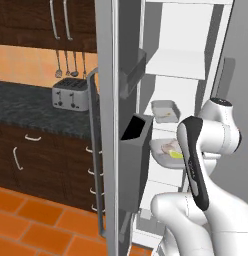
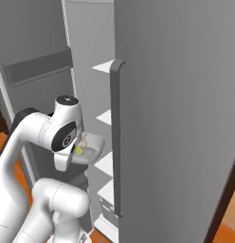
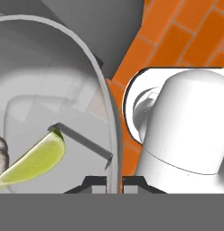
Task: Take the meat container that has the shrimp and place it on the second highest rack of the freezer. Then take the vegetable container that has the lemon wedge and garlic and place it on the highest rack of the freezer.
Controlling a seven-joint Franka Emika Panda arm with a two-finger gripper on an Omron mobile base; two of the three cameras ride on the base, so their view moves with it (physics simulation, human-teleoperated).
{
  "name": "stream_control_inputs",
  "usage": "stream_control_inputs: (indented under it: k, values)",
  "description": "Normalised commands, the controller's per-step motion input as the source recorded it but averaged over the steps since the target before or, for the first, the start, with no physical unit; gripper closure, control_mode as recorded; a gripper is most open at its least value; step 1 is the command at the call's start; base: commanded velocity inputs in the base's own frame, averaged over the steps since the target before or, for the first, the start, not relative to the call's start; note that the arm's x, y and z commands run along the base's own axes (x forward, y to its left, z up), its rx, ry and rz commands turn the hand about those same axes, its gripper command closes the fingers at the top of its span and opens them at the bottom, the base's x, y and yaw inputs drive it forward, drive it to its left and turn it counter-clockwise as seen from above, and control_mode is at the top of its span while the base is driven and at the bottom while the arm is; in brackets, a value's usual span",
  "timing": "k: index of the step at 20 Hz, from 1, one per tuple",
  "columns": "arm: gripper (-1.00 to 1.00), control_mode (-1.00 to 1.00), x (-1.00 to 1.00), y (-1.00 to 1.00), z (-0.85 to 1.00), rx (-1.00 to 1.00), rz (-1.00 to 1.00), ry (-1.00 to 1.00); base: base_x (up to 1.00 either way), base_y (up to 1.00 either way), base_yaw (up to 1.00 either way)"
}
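Note:
The vegetable container (image 1: 163, 148) is a pale shallow tray that hangs in front of the open freezer (image 1: 183, 45), level with a middle shelf. In it lie the lemon wedge (image 3: 38, 161) and the garlic (image 3: 0, 151); both also show as the wedge (image 2: 78, 150) and bulb (image 2: 84, 141) in the right base view. My gripper (image 3: 114, 182) is shut on the tray's rim (image 3: 111, 135), one fingertip on each side. The meat container (image 1: 164, 110) rests on a white shelf just above, with a small piece in it that may be the shrimp (image 1: 169, 115).
The freezer door (image 1: 107, 125) stands open on the left, with grey bins (image 1: 135, 150) jutting toward the tray. A wider white shelf (image 1: 177, 65) lies higher up. A grey door with a long handle (image 2: 117, 137) flanks the right. A toaster (image 1: 70, 93) sits on the dark counter.

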Motion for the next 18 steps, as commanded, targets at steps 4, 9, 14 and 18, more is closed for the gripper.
stream_control_inputs:
  k: [4,9,14,18]
  values:
    - [1.0,1.0,0.0,0.0,0.0,0.0,0.0,0.0,0.0,0.39,0.0]
    - [1.0,1.0,0.0,0.0,0.0,0.0,0.0,0.0,0.09,0.21,0.0]
    - [1.0,-1.0,-0.18,0.0,0.27,0.0,-0.01,-0.09,-0.01,0.0,-0.02]
    - [1.0,-1.0,-0.43,0.43,0.77,-0.05,0.0,-0.29,0.0,0.0,0.0]
